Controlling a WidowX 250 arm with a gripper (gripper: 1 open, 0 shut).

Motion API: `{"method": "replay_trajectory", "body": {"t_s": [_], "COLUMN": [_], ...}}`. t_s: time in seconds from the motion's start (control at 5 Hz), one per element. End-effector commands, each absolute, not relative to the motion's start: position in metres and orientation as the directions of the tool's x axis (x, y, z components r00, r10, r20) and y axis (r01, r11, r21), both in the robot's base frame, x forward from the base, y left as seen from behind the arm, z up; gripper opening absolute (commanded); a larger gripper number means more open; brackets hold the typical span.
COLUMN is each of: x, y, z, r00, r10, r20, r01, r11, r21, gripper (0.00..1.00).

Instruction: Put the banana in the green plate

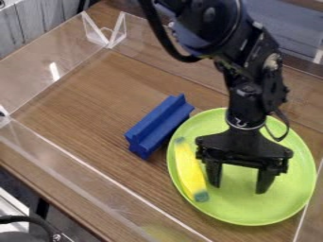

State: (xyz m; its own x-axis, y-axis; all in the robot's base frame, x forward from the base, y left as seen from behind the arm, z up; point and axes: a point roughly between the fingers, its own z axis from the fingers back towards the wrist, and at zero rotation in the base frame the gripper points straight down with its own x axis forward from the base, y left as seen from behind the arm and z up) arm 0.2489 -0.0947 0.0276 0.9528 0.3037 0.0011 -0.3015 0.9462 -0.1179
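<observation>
Camera view shows the tool [244, 177] pointing straight down over the green plate [288, 202], its fingers [213, 174] spread wide and holding nothing. The banana [190, 170] lies inside the plate along the left rim, lengthwise from the far edge toward the near edge, just beside the tool's left finger and not gripped. The plate sits at the near right of the wooden desk [101, 95]. A blue block [158, 124] lies on the desk just beyond the plate's left rim, close to the banana's far tip. Clear walls [44, 61] border the desk at the left and rear. Open wood surface extends left of and behind the block; the plate's right half is unoccupied.
</observation>
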Motion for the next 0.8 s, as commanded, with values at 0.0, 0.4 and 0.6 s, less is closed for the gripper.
{"method": "replay_trajectory", "body": {"t_s": [0.0, 0.4, 0.6], "x": [0.257, 0.242, 0.228], "y": [-0.089, -0.081, -0.080], "z": [0.045, 0.050, 0.053], "r00": [0.954, 0.951, 0.950], "r10": [0.297, 0.306, 0.310], "r20": [0.049, 0.043, 0.043], "r01": [-0.287, -0.296, -0.300], "r11": [0.945, 0.942, 0.941], "r21": [-0.155, -0.160, -0.160], "gripper": [1.00, 1.00, 1.00]}}
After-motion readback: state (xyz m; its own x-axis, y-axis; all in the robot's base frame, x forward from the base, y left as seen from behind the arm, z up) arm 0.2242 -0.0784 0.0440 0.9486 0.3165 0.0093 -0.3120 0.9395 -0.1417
